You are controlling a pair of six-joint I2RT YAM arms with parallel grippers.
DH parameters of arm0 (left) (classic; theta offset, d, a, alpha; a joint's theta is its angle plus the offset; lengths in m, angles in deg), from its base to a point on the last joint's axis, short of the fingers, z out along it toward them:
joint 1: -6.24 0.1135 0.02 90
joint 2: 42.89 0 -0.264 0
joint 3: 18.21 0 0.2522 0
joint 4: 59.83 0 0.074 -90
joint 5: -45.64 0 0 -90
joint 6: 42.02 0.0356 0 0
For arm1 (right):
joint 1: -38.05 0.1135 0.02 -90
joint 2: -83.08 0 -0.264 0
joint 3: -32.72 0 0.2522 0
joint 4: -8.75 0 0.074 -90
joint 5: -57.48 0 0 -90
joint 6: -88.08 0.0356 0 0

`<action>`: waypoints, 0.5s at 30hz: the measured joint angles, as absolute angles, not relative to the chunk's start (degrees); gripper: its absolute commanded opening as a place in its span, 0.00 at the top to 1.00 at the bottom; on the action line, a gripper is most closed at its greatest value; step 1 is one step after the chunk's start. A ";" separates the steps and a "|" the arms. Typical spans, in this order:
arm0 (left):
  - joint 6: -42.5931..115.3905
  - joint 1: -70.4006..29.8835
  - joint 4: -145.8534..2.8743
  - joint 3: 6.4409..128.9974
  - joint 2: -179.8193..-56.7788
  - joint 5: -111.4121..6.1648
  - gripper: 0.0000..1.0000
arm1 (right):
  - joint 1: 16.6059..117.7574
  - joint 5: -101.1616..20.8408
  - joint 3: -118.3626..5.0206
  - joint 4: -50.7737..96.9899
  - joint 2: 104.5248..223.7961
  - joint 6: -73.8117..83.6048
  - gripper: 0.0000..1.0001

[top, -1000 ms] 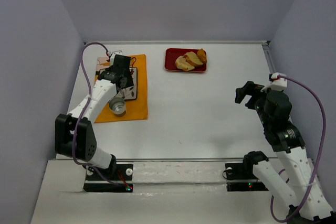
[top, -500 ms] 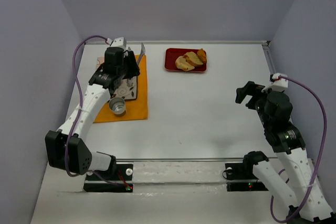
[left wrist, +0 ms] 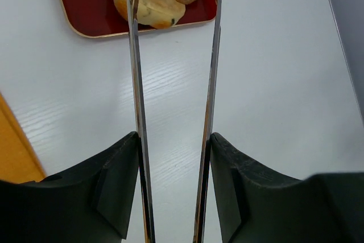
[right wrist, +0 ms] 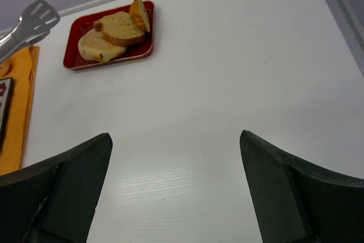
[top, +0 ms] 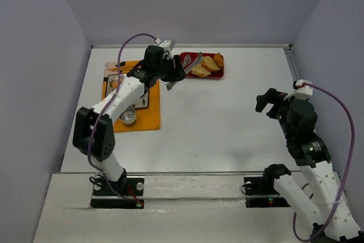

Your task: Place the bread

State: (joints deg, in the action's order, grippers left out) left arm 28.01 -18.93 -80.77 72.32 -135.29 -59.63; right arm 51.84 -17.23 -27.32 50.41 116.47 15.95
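Left arm [top: 122,92] swung from the mat [top: 151,112] to the tray [left wrist: 85,9], jaws part-closed gripping the tongs [left wrist: 137,95], tips apart; straddle the nearest bread [left wrist: 151,7] slice squarely, then squeeze

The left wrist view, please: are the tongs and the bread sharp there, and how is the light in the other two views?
Left wrist: the tongs are crisp along their arms, the bread sharp too, the table faintly glossy. Top external: even light, only faint shadows. Right wrist: the right gripper is dark, without detail.
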 measured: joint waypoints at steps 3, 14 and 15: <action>26.81 -19.21 -80.66 75.14 -140.01 -60.61 0.41 | 51.84 -16.77 -27.32 50.41 116.09 15.93 0.00; 22.81 -19.21 -82.59 78.20 -144.34 -56.79 0.39 | 51.84 -15.48 -27.28 50.41 115.55 15.91 0.00; 22.53 -19.23 -82.76 78.20 -144.43 -56.44 0.38 | 51.84 -15.44 -27.28 50.41 115.55 15.91 0.00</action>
State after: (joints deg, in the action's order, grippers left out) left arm 22.53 -19.23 -82.76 78.20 -144.43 -56.44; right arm 51.84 -15.44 -27.28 50.41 115.55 15.91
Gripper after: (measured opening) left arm 0.608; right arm 0.996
